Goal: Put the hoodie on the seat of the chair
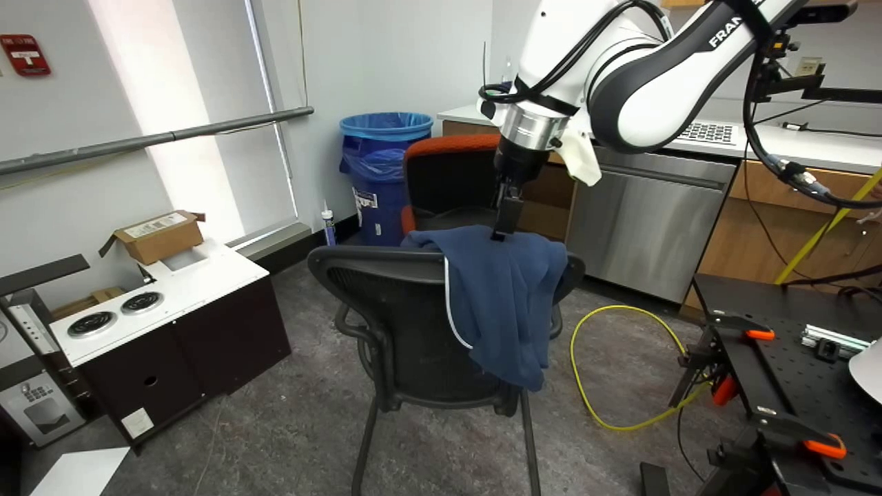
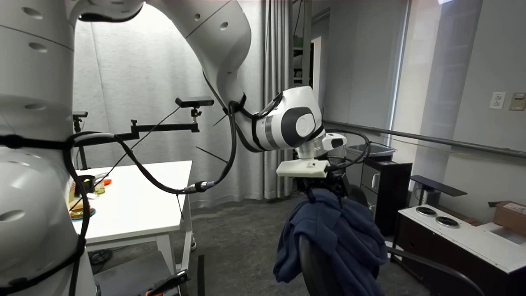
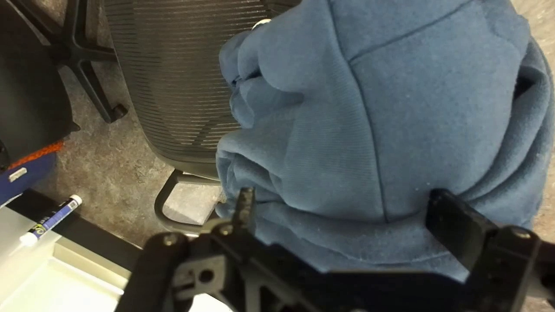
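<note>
The dark navy hoodie (image 1: 506,303) hangs draped over the top of the chair's backrest, toward one side. It also shows in an exterior view (image 2: 333,234) and fills much of the wrist view (image 3: 416,112). The black chair (image 1: 413,324) shows its mesh backrest from behind; in an exterior view its frame (image 2: 310,263) is mostly covered. In the wrist view the chair's dark mesh seat (image 3: 182,82) shows beside the hoodie. My gripper (image 3: 342,197) points down at the hoodie on the backrest top, its fingers wide apart with cloth between them. The gripper (image 1: 501,234) touches or nearly touches the cloth.
An orange-and-black chair (image 1: 451,147) and a blue bin (image 1: 375,186) stand behind the chair. A toy kitchen counter (image 1: 227,272) stands to its side. A black table (image 1: 772,393) and a yellow hose (image 1: 586,386) are nearby. A white table (image 2: 152,197) shows in an exterior view.
</note>
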Robot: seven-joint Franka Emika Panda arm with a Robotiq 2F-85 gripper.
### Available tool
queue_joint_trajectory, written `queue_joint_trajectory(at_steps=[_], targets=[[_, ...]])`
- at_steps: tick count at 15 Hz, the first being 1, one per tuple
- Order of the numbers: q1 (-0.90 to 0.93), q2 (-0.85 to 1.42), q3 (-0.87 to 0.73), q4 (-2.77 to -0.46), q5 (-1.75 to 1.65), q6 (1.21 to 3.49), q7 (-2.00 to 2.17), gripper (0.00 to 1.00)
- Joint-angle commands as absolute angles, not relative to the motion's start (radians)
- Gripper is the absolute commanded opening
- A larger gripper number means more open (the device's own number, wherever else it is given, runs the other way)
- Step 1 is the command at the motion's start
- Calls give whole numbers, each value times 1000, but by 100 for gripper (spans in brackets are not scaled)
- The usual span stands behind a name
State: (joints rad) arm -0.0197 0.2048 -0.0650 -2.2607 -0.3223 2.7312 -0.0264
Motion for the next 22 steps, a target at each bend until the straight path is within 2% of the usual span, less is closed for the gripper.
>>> queue_joint_trajectory(at_steps=[1,15,17,22], targets=[[-5,294,-87,-2197,-343,2766,8,100],[23,396,-107,-2116,-336,2769,27,100],[26,401,-114,-2112,-337,2768,37,74],[35,404,-124,-2100,-345,2767,51,38]])
